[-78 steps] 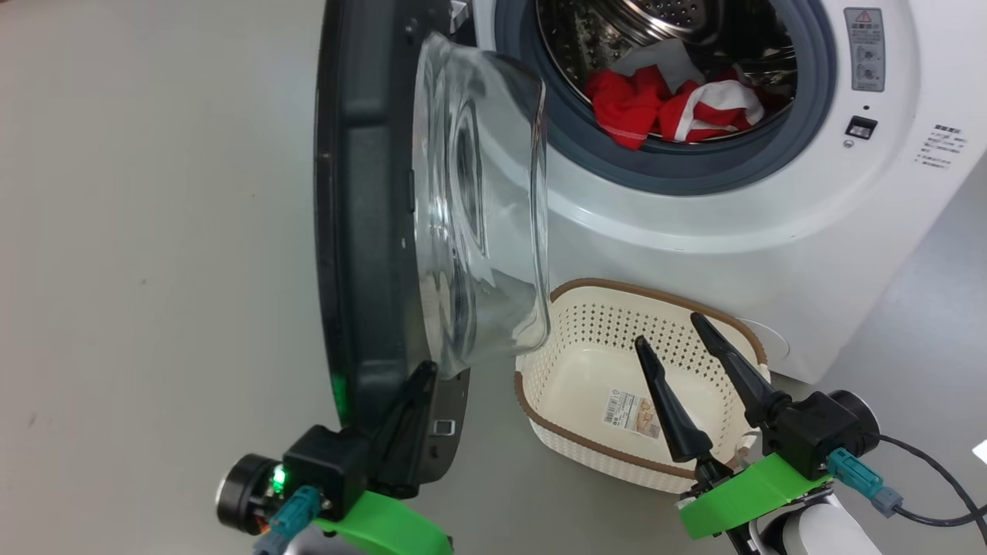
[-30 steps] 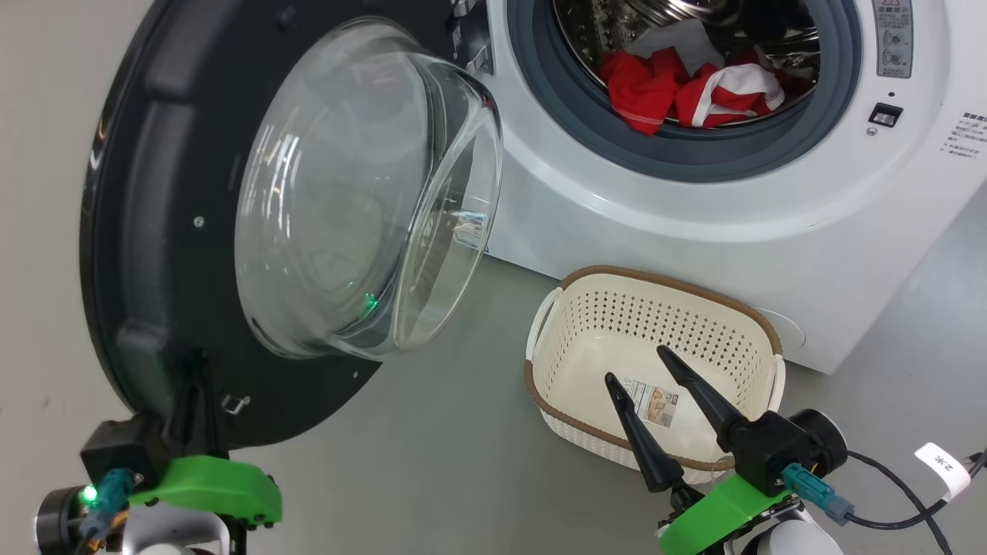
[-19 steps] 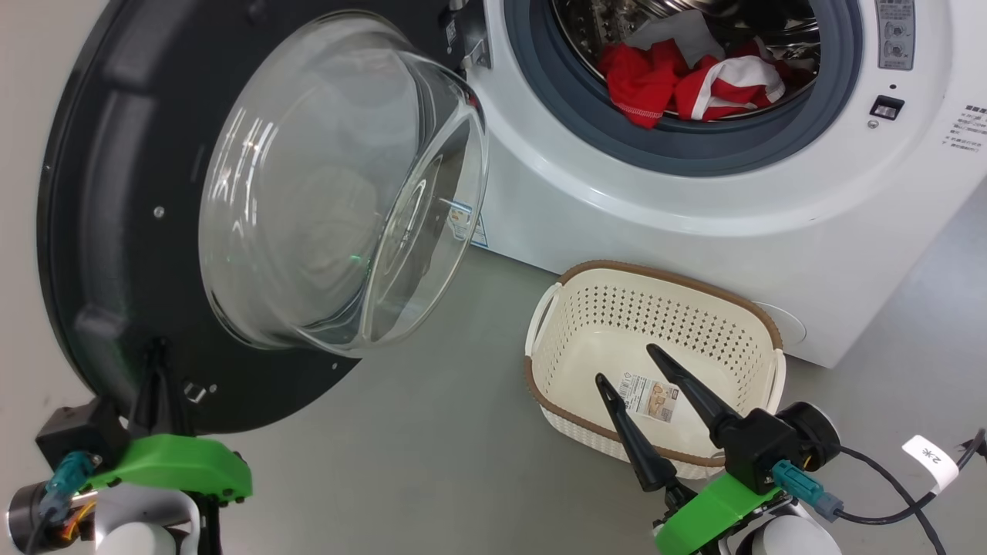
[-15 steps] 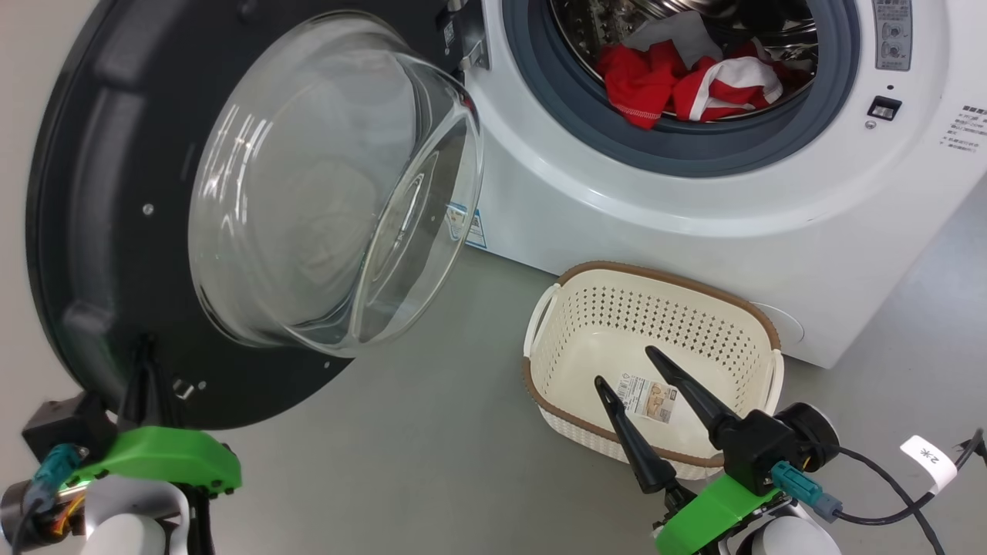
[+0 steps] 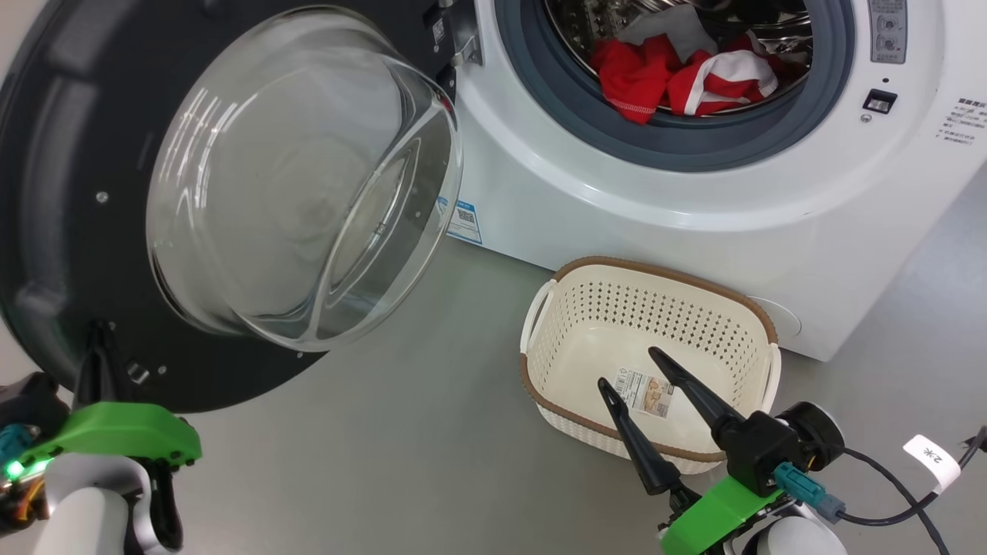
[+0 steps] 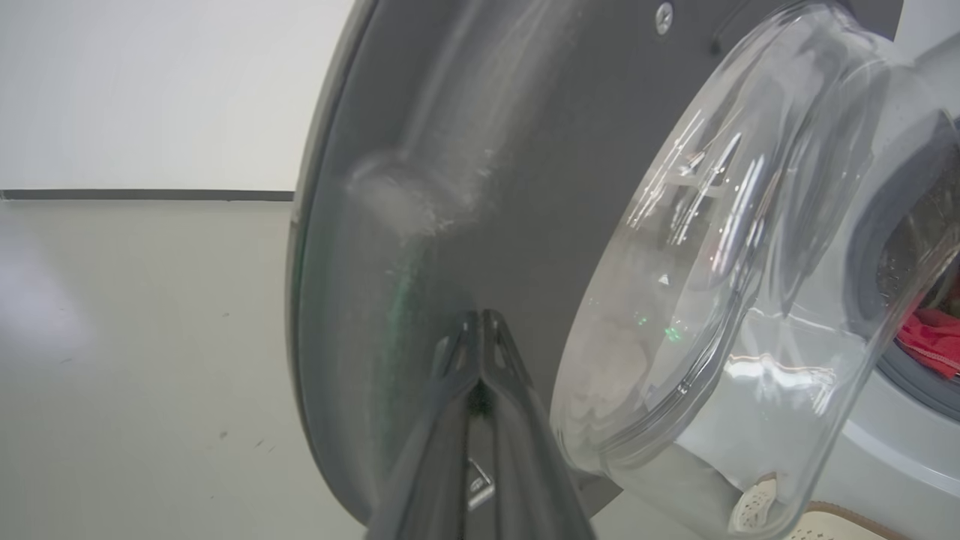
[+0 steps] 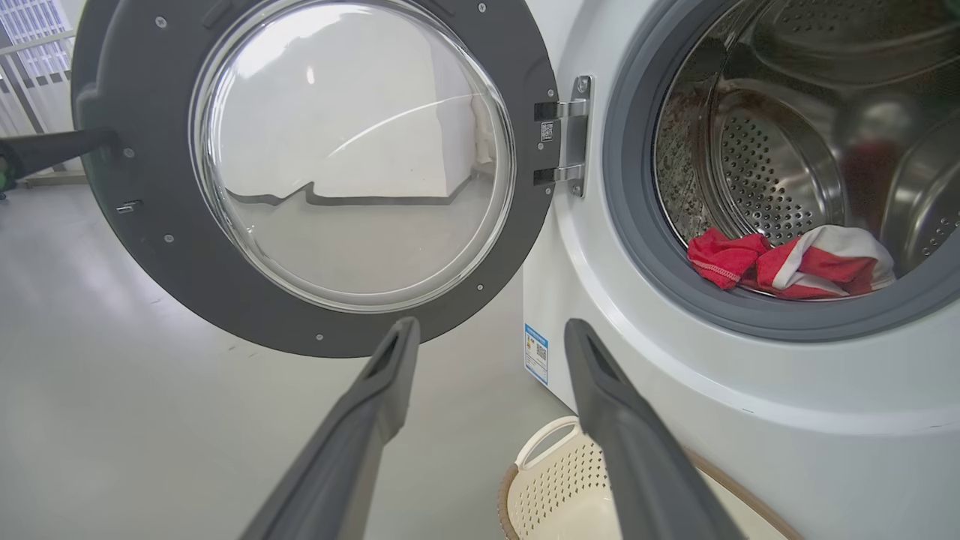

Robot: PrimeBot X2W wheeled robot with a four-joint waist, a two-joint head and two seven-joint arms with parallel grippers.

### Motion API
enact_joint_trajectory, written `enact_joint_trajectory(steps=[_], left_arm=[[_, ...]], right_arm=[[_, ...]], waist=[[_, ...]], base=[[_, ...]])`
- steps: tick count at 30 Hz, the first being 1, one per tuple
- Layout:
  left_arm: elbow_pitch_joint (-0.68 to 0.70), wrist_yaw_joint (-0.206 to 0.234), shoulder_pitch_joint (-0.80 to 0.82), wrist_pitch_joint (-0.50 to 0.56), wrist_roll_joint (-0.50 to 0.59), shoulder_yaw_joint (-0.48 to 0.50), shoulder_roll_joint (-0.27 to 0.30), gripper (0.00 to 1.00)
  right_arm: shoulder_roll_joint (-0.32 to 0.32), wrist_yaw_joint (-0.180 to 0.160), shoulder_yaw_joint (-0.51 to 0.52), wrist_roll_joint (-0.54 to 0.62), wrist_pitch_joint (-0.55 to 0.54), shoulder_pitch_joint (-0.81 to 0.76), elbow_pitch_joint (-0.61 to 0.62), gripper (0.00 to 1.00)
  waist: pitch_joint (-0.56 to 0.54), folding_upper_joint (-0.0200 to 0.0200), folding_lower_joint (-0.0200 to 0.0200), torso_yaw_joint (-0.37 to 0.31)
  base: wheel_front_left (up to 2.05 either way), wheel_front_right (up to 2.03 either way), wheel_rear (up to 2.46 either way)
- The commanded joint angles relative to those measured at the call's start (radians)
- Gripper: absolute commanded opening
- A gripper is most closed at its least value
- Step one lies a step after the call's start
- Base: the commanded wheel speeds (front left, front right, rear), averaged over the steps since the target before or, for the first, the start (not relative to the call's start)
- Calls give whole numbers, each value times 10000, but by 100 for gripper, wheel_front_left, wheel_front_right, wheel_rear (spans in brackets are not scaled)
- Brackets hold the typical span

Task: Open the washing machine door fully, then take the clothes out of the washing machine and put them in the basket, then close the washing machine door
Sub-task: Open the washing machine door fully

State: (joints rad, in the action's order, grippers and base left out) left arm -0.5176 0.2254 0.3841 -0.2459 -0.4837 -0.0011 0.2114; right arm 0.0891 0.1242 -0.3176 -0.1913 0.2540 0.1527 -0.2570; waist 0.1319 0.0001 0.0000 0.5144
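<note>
While looking down from the head, finds the washing machine door (image 5: 62,177) swung wide to the left of the washing machine (image 5: 617,193), inner face and glass bowl (image 5: 308,169) turned toward the camera. Finds the left gripper (image 5: 98,331) pressed together, pinching nothing, tips laid on the door's dark inner rim just beside the latch hook (image 5: 137,374). Finds the right gripper (image 5: 628,366) spread wide and bare above the basket (image 5: 663,316), set on the floor (image 5: 424,447) just in front of the machine and holding nothing but its paper label (image 5: 644,391). Finds the clothes (image 5: 678,77) heaped just inside the grey rubber ring (image 5: 563,108). Turning to the left wrist: shut tips against the inner rim, bowl bulging to their right, a scrap of red beyond it. Turning to the right wrist: door nearly face-on, hung from its hinge (image 7: 574,135) well clear of the opening (whether at the end of its swing, cannot tell), red and white garments low in the steel drum (image 7: 772,165), basket's handle (image 7: 544,439) below the spread fingers. Judged from all this: opening all but done, unloading not yet begun, closing left for last.
</note>
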Motion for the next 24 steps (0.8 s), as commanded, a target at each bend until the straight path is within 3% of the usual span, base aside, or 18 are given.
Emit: enact_joint_trajectory(steps=[1, 11, 24], left_arm=[[82, -12, 390, -88, -93, 489, 574, 0], [-1249, -454, 1350, -154, 31, 905, 728, 0], [-1274, -861, 1639, -157, 952, 1377, 420, 0]], right_arm=[[-41, 65, -255, 40, 8, 216, 269, 100], [15, 65, -304, 73, -184, 75, 511, 100], [29, 65, -35, 93, -245, 2, 687, 100]], waist=[[18, -1, 0, -8], [225, -1, 0, -56], [116, -1, 0, -77]], base=[[0, 0, 0], [0, 0, 0], [0, 0, 0]])
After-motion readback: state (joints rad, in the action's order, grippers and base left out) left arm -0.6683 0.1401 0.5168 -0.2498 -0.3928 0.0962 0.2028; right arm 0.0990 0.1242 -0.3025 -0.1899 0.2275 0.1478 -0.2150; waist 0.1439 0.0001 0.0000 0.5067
